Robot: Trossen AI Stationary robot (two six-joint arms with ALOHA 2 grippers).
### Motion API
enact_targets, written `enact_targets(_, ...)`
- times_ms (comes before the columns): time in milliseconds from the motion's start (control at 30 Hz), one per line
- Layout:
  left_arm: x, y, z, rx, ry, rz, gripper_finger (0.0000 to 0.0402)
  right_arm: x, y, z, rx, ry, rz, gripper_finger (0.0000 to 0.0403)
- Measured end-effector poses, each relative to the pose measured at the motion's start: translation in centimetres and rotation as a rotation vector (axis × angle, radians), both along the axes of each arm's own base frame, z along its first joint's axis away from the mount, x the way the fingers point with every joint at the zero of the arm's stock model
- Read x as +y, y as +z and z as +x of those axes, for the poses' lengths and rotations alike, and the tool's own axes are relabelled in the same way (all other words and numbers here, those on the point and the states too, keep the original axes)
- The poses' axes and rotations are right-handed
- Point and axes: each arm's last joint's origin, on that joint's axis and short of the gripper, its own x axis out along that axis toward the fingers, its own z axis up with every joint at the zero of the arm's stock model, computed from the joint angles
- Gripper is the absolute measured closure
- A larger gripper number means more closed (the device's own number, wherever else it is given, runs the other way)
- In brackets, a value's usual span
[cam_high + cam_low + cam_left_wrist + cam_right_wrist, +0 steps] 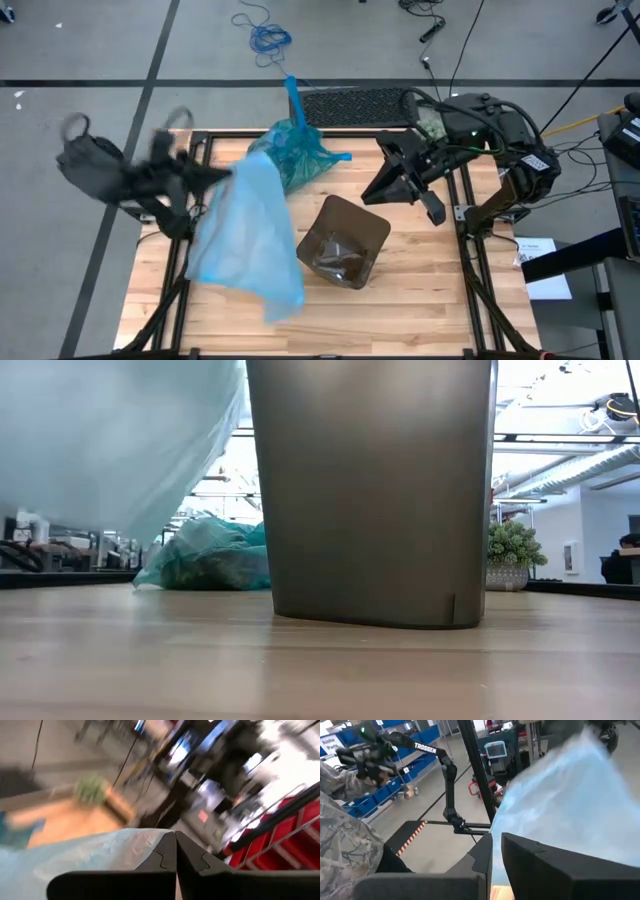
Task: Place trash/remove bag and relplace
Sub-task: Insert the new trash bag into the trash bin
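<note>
High view: left gripper (222, 175), pinching the fresh blue bag (245, 235) near the left edge, is mid-replacement (filled bag (295, 150) already out); next, open it over the bin (345, 242).

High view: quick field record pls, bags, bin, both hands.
new bag: light blue, hanging from left hand, above table left of bin
left hand: shut on new bag's top edge
full bag: teal, tied, on table at far edge
bin: brown, upright, unlined, mid-table
right hand: raised by bin's far right, holding nothing
table: wood
</note>
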Motion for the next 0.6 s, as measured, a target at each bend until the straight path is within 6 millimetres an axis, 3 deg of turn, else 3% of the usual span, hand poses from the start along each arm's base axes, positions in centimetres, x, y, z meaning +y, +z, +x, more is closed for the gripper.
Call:
enact_targets(133, 1.3, 3.5, -1.0, -0.15, 0.028, 0.144, 0.0401, 0.0, 0.4, 0.2, -0.041, -0.005, 0.007, 0.0369)
enact_targets(233, 1.8, 5.0, -1.4, -0.206, 0.055, 0.237, 0.0401, 0.0, 0.9, 0.3, -0.091, -0.006, 0.02, 0.0369)
enact_targets(433, 2.2, 6.4, -1.6, -0.246, 0.1, 0.337, 0.0401, 0.4, 0.7, 1.3, -0.114, -0.07, 0.002, 0.0368)
enact_targets(600, 2.4, 7.2, -1.4, -0.25, 0.132, 0.413, 0.0401, 2.0, -0.9, 4.0, -0.11, -0.15, -0.184, 0.0352)
